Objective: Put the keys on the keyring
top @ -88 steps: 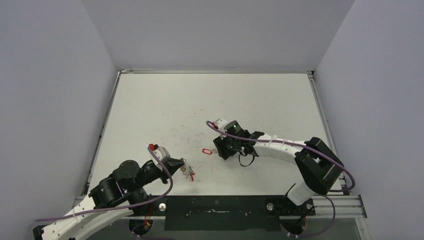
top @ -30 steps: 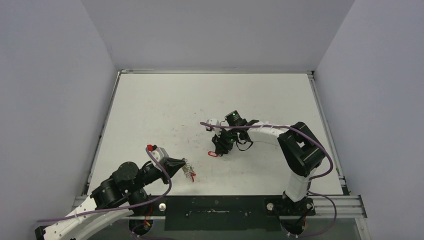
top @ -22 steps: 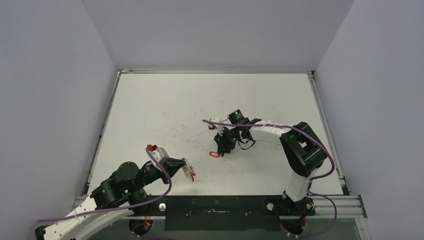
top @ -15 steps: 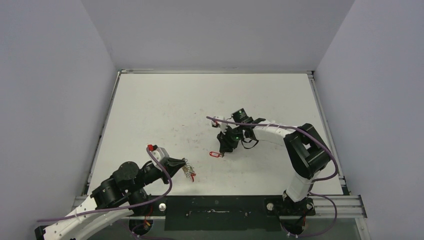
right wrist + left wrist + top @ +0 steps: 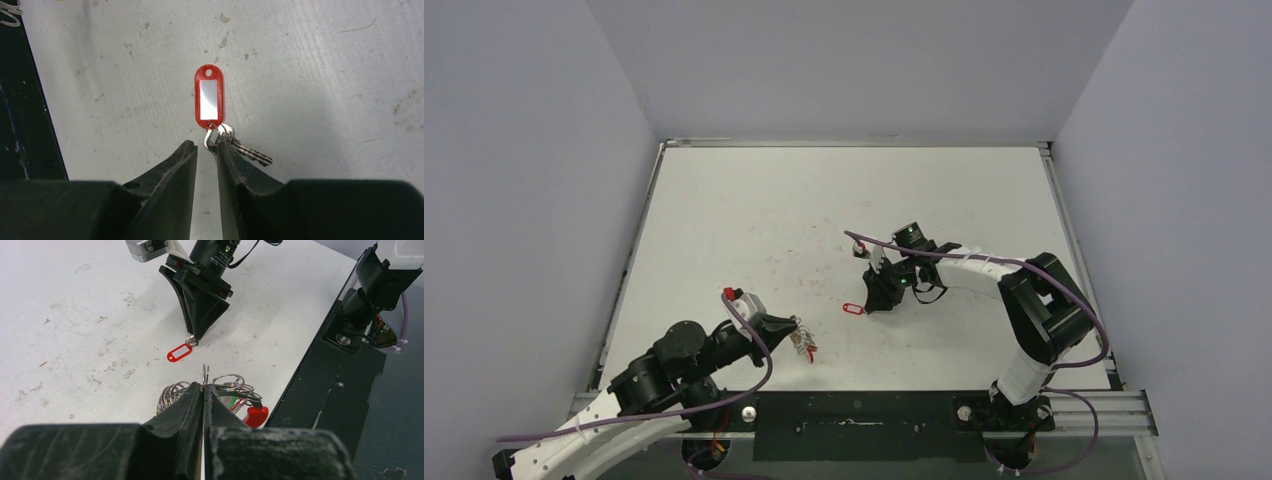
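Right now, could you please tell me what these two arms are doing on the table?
The left end effector is shut on the thin wire keyring, with a bunch of small rings and coloured tags at its tips. The right end effector is down at the table over a loose red-tagged key, jaws slightly apart at the key's small ring, not clamped on it yet.

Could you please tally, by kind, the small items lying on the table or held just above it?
Red tag with a white label, on the table: 1
Silver key attached to that tag: 1
Ring bunch held in the left gripper: 1 (its rings overlap too much to count singly)
Total: 3
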Controlling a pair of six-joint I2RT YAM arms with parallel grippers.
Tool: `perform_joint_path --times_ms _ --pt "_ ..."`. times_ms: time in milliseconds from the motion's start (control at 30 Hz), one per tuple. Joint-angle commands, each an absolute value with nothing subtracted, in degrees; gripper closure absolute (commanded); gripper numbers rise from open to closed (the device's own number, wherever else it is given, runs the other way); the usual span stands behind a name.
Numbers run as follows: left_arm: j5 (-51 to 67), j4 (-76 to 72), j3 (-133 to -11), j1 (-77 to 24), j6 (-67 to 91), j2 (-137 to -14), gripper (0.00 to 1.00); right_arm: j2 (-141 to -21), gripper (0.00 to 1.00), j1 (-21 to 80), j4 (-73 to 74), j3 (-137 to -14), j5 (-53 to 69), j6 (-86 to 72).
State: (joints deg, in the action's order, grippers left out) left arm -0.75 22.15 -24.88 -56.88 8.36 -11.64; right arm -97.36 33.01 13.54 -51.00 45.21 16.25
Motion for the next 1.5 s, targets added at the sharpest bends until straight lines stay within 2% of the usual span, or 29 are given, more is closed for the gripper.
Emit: perform_joint_path --times_ms 0,767,833,1000,1467 --pt "0.0 16.25 -25.65 -56.74 8.06 -12.5 1.0 -96.63 0.77 32.87 10.87 -50.49 48.02 14.62" --pt "1.46 15.73 -25.84 -56.69 8.1 -13.48 1.0 -100.34 0.75 34.18 9.04 -50.87 44.94 13.53" --pt "1.44 15.78 -25.84 -56.7 8.06 -13.45 1.0 -100.81 0.78 34.26 9.18 -51.03 45.56 13.62" --pt "1.47 15.88 -25.73 -56.69 8.0 -13.32 1.0 -100.54 1.0 34.28 10.55 -52.09 45.9 13.75" --pt "0.9 14.88 -23.47 -56.7 9.02 -12.49 1.0 -91.02 1.0 34.24 15.59 -54.25 42.21 10.07"
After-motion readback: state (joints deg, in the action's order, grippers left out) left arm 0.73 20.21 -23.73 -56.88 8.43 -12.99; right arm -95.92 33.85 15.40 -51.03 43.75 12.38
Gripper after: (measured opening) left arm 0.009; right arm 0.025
